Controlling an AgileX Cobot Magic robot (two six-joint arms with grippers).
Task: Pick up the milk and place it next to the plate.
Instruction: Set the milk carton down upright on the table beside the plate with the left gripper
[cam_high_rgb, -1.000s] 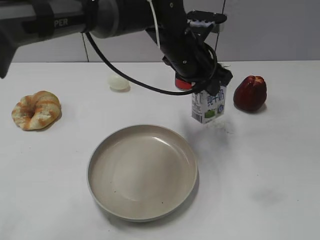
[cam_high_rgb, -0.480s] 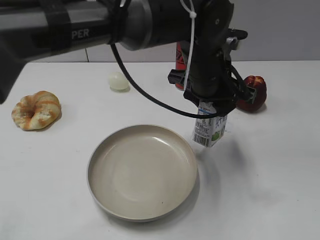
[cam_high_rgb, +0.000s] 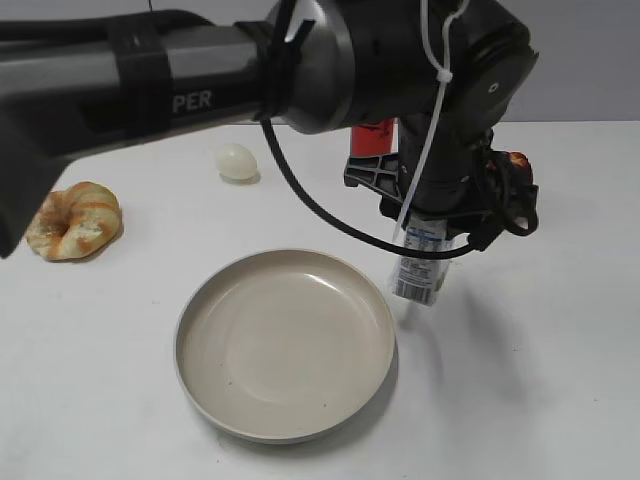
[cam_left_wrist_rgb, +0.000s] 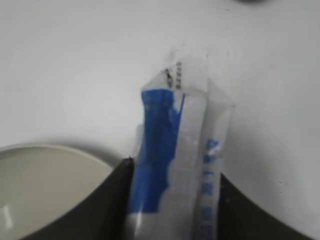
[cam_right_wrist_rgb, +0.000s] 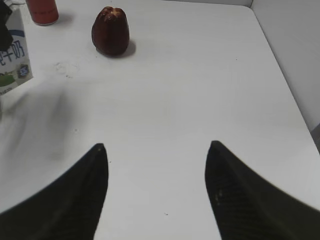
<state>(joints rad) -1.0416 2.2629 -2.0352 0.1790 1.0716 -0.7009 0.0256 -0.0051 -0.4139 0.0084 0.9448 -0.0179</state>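
The milk (cam_high_rgb: 421, 264) is a small white carton with blue print and a barcode. My left gripper (cam_high_rgb: 430, 232) is shut on its top and holds it just right of the plate (cam_high_rgb: 285, 340), at or just above the table. The left wrist view shows the carton (cam_left_wrist_rgb: 175, 150) between the two dark jaws (cam_left_wrist_rgb: 172, 172), with the plate's rim (cam_left_wrist_rgb: 60, 150) at the lower left. The right wrist view shows the carton (cam_right_wrist_rgb: 12, 60) at its left edge. My right gripper (cam_right_wrist_rgb: 155, 150) is open and empty over bare table.
A red can (cam_high_rgb: 372, 145) stands behind the left arm. A dark red fruit (cam_right_wrist_rgb: 111, 31) lies to the right of the carton. An egg (cam_high_rgb: 237, 161) and a bread ring (cam_high_rgb: 72, 220) lie at the left. The table's right edge shows in the right wrist view.
My left arm has carried the milk from near the red can and fruit to the plate's right rim. The carton has turned, so its barcode faces the camera.
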